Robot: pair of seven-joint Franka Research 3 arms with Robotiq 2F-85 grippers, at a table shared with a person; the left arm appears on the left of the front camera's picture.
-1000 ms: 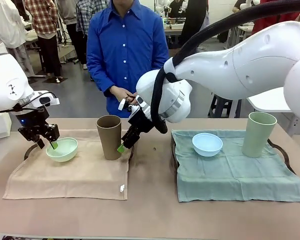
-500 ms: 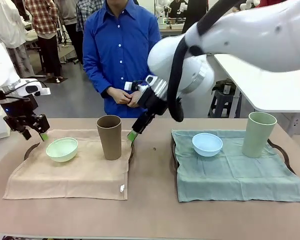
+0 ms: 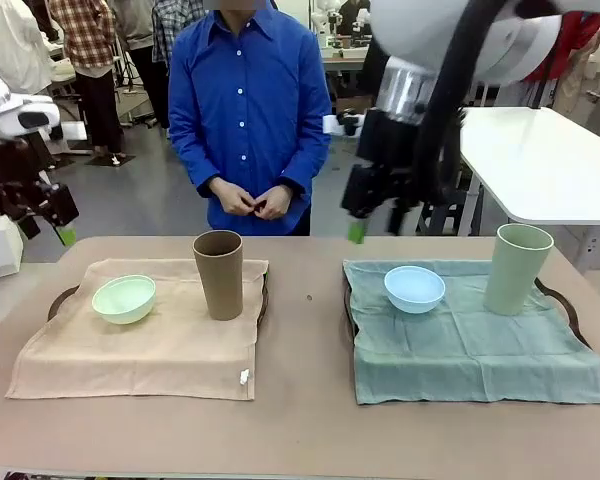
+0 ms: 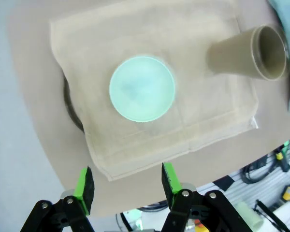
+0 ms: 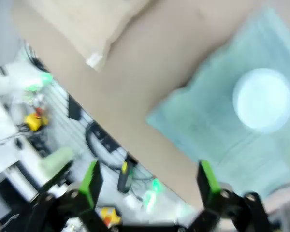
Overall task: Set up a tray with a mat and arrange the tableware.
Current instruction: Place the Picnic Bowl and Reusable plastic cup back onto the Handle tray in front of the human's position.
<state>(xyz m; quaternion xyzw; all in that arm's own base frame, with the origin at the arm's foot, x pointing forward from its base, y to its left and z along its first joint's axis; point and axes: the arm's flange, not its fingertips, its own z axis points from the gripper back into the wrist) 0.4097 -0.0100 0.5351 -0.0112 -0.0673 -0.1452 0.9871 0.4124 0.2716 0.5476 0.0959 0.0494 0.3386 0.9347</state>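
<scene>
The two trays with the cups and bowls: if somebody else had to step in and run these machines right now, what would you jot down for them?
Left pincer: open, holding nothing, raised above the table's left edge.
Right pincer: open, holding nothing, raised over the middle of the table.
Person's hands: clasped at the far side, off the table.
Left tray: beige mat with mint green bowl and brown tumbler, both upright.
Right tray: teal mat with light blue bowl and pale green tumbler, both upright.
Done: both trays look set.
Left: seemingly nothing; perhaps park the arms.
</scene>
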